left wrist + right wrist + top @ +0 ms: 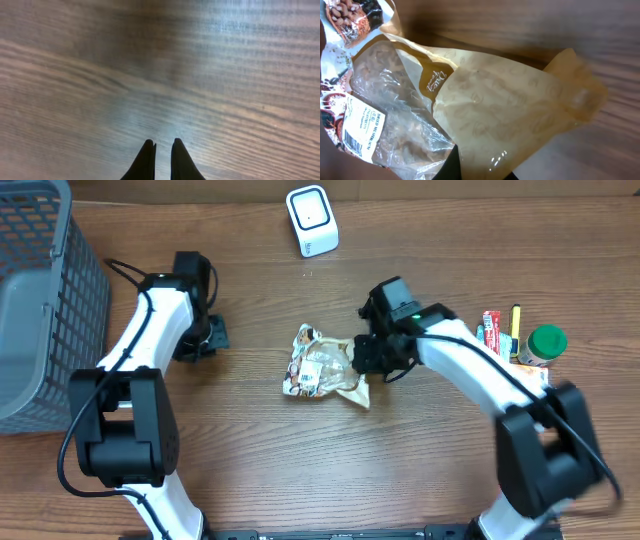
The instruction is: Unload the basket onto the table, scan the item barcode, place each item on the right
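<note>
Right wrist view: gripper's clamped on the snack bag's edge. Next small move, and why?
Probably keep the snack bag a little off the table and head for the scanner. The right gripper is shut on the bag's tan edge, the bag is held up off the table, and the scanner stands apart at the far edge. The barcode label faces up.

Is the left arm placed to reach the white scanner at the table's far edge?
Probably yes: nothing stands between the left pincer and the scanner; the snack bag sits off to the side.
</note>
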